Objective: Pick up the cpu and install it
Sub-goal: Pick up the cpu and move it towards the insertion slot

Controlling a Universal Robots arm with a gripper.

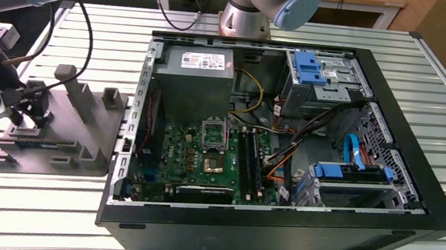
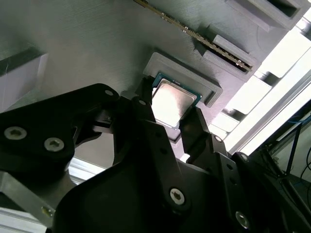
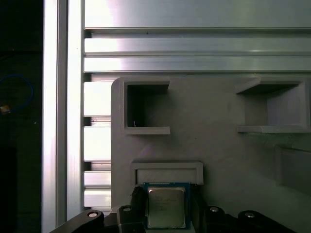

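Note:
The cpu (image 2: 171,101), a small square chip with a pale silver top and a green edge, lies in a raised pocket of the grey moulded tray (image 1: 81,148). My gripper (image 2: 170,110) is down over that pocket at the exterior view's left (image 1: 34,114). Its black fingers (image 2: 145,104) press against two opposite edges of the chip. In the first wrist view the cpu (image 3: 166,206) sits between the same fingers, just below the pocket's rim (image 3: 167,173). The motherboard's socket (image 1: 215,161) lies uncovered inside the open computer case (image 1: 414,180), its metal frame (image 1: 213,131) swung up.
The tray has tall blocks (image 1: 74,95) and empty pockets (image 3: 146,109) around the gripper. A memory stick (image 2: 204,39) lies in a slot near the chip. Cables (image 1: 304,133), drive bays (image 1: 349,174) and a power supply (image 1: 199,67) crowd the case. A second arm's base (image 1: 250,11) stands behind it.

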